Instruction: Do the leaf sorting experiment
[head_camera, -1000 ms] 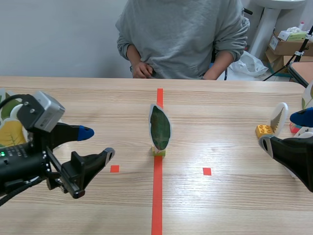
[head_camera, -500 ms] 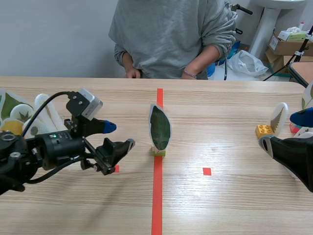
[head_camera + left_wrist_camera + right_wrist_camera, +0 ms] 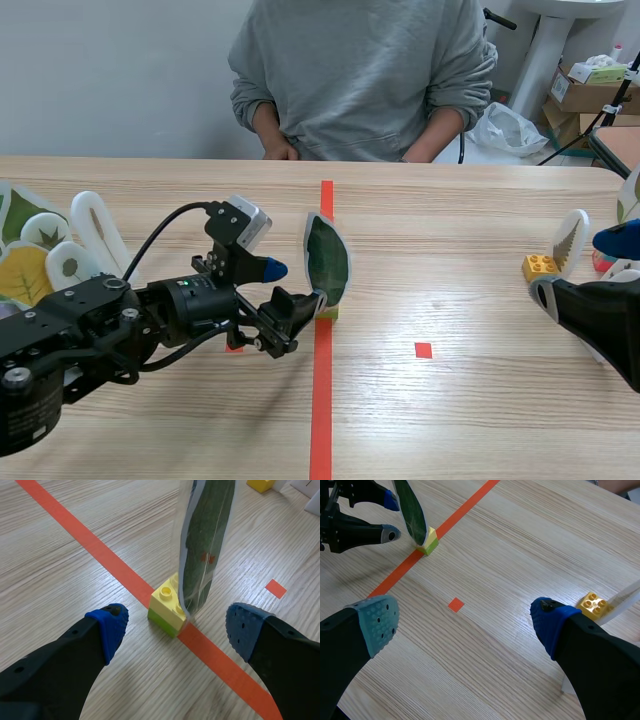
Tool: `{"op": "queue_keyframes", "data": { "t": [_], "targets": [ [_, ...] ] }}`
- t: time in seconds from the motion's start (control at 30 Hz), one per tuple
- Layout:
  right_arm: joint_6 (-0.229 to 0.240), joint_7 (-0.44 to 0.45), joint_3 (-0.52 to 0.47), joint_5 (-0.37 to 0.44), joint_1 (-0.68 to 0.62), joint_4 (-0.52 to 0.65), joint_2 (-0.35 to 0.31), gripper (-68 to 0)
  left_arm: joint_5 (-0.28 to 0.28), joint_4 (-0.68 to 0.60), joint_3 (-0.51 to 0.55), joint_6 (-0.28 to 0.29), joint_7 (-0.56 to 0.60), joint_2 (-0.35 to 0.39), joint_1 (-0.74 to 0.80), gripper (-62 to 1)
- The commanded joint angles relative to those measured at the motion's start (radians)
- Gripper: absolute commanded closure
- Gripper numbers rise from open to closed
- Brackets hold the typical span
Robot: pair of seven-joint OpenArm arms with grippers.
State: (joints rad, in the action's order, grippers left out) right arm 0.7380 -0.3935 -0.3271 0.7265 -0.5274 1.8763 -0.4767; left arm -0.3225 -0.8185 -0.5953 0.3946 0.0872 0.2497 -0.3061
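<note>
We hold our left gripper (image 3: pixel 176 627) partly open, facing the laminated green leaf (image 3: pixel 205 545), which stands upright in its yellow-green brick (image 3: pixel 167 607) on the table (image 3: pixel 50 580) just ahead. Our right gripper (image 3: pixel 464 620), open wide, sits well apart from that brick.

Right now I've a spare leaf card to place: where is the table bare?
Bare: the wood between the green leaf card and the orange brick. Crowded: around that card, by the left claw, and the left-edge cards.
</note>
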Motion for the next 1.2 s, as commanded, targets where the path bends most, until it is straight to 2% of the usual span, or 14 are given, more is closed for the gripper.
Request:
{"op": "queue_keyframes", "data": {
  "t": [0.0, 0.3, 0.73, 1.17],
  "targets": [
    [0.008, 0.014, -0.006, 0.011, 0.01, 0.009, -0.01, -53.4, -0.009, -0.013, 0.008, 0.005, 0.022, -0.017, -0.014, -43.5],
    [0.008, 0.015, -0.006, 0.011, 0.01, 0.009, -0.01, -53.4, 0.003, 0.02, 0.008, 0.004, 0.029, -0.077, -0.016, -43.5],
    [0.008, 0.014, -0.006, 0.011, 0.01, 0.009, -0.01, -53.4, 0.029, 0.021, 0.008, -0.003, 0.04, -0.108, -0.016, -43.4],
    [0.008, 0.015, -0.006, 0.011, 0.01, 0.009, -0.01, -53.4, 0.029, 0.021, 0.008, -0.007, 0.052, -0.108, -0.015, -12.9]
  ]
}}
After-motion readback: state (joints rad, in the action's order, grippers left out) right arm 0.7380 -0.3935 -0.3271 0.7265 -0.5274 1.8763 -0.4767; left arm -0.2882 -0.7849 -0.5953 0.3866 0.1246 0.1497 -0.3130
